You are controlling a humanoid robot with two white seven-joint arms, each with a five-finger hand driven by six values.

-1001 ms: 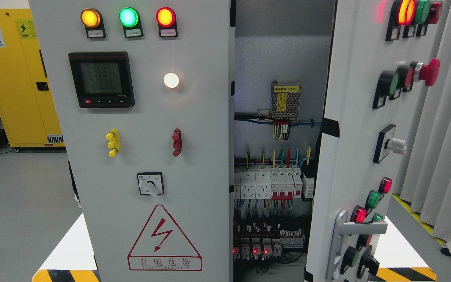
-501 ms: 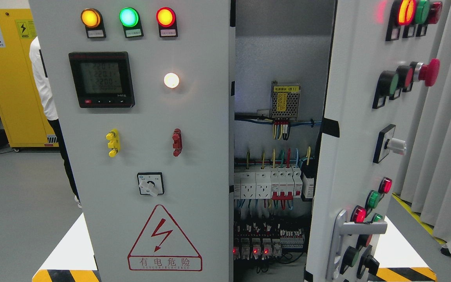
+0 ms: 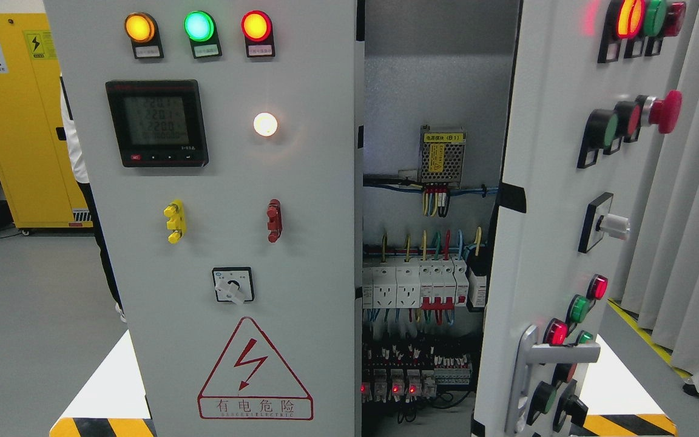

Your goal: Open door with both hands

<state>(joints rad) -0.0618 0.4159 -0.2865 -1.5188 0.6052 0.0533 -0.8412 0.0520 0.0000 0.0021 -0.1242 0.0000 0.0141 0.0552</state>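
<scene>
While the right door (image 3: 543,200) of the grey cabinet (image 3: 228,243) stands swung open toward the camera, the left door (image 3: 301,182) is closed and faces forward. Between them the breakers (image 3: 422,285) and coloured wires (image 3: 434,203) show. No robot hand is in view, so I cannot tell its state. A person (image 3: 76,158) stands partly hidden behind the cabinet, at the left.

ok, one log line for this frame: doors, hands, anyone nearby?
right door: swung open, wiring exposed | left door: closed | robot hands: not in view | person: partly visible behind the left door's edge
</scene>
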